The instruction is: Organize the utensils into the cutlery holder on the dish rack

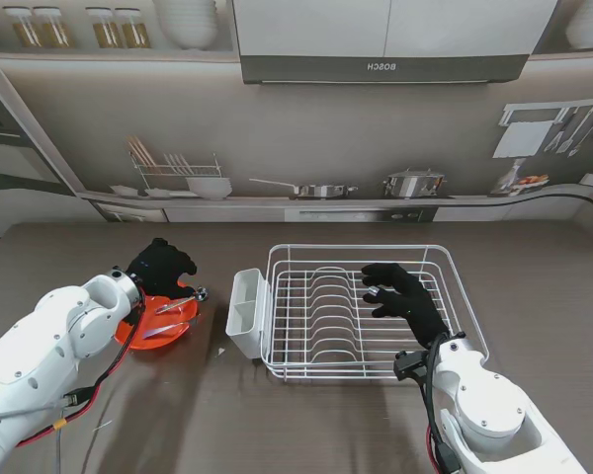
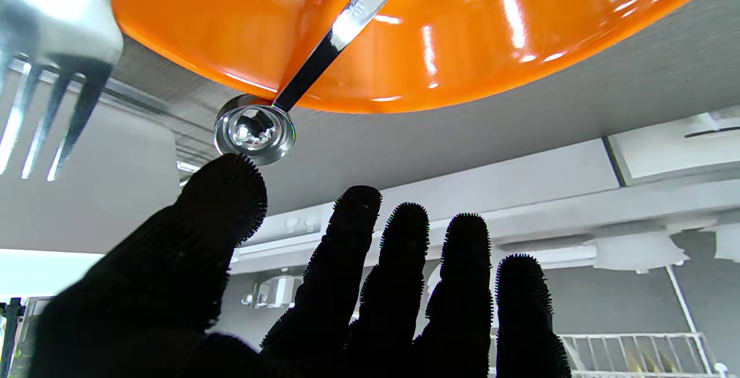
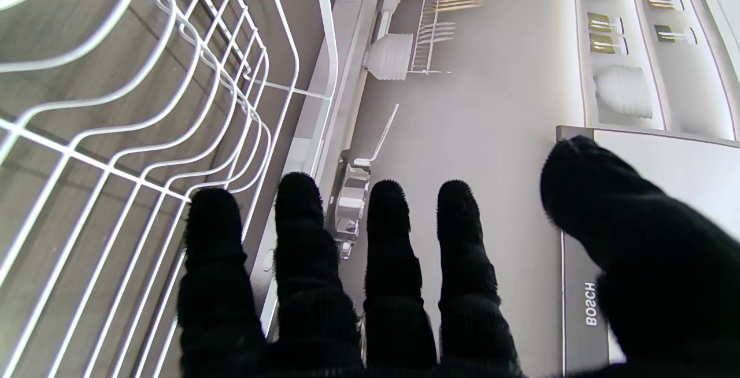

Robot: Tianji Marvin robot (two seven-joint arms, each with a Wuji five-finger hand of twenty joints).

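An orange plate lies on the table at my left, with a metal spoon and a fork resting on it. The spoon's bowl juts past the plate's rim, and the fork's tines show beside it. My left hand hovers open just beyond the plate, thumb close to the spoon's bowl. The white cutlery holder hangs on the left end of the white wire dish rack. My right hand hangs open above the rack's right half, holding nothing.
The dish rack's wires are bare under my right hand. Behind the table runs a printed kitchen backdrop with a shelf, pots and a range hood. Bare dark table lies between the plate and the holder.
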